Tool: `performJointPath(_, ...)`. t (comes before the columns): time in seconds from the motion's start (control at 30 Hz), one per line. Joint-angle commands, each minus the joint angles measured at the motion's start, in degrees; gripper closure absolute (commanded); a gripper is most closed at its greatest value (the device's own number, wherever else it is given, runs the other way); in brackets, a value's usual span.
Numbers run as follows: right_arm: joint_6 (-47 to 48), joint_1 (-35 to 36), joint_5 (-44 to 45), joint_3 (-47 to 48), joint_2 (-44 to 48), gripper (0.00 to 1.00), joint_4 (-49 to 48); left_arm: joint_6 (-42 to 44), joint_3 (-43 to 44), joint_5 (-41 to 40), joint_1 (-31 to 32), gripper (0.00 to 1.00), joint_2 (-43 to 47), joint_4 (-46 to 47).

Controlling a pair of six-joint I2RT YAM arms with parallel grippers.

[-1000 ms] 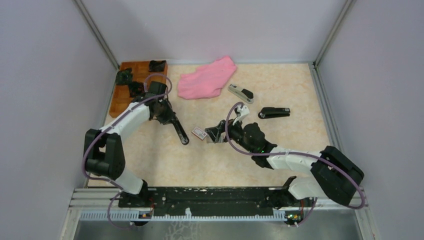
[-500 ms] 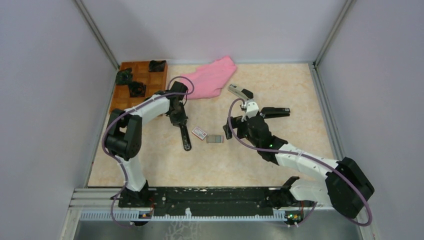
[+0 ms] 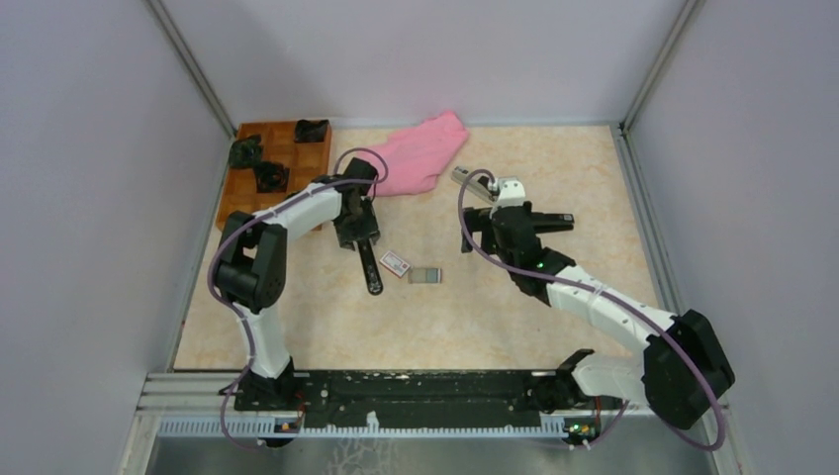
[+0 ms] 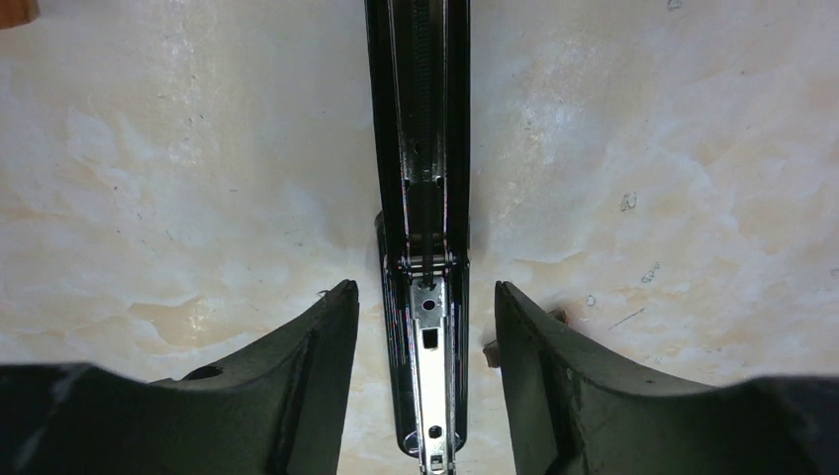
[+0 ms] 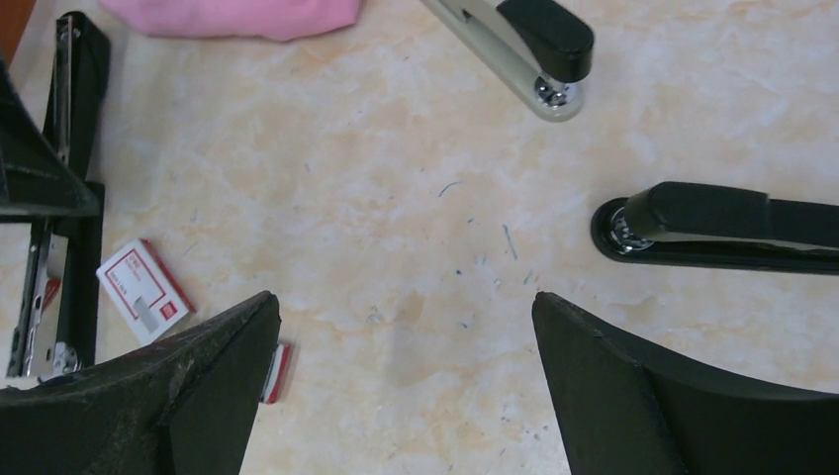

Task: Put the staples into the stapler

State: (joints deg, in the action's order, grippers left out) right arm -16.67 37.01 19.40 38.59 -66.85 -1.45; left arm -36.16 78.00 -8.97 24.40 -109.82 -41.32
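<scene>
The staples lie flat on the table, near its middle, touching nothing. Just to their left is a red-and-white staple box. Left of the box lies the stapler, black and opened out flat, with its channel exposed. The left fingers are apart and straddle it, with a gap on each side. The right fingers are spread wide above bare table and hold nothing. They are near a grey stapler and a closed black stapler.
</scene>
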Motion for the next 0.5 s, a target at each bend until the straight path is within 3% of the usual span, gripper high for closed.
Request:
performJointPath(0.0, -0.41, -3.57, 1.13, 5.07, -1.75, 0.01, 1.68, -1.79, 0.41, -0.12, 0.16, 0.37, 3.87, -0.85)
performJointPath(0.3, 1.64, -13.74, -5.72, 11.88, -9.7, 0.01, 0.58, -0.07, -2.38, 1.97, -1.36, 0.09, 16.69, -0.54)
performJointPath(0.47, 5.04, -18.52, -12.37, 15.06, -14.45, 0.01, -2.69, 4.99, -7.71, 7.77, -4.49, 0.07, 25.28, 2.94)
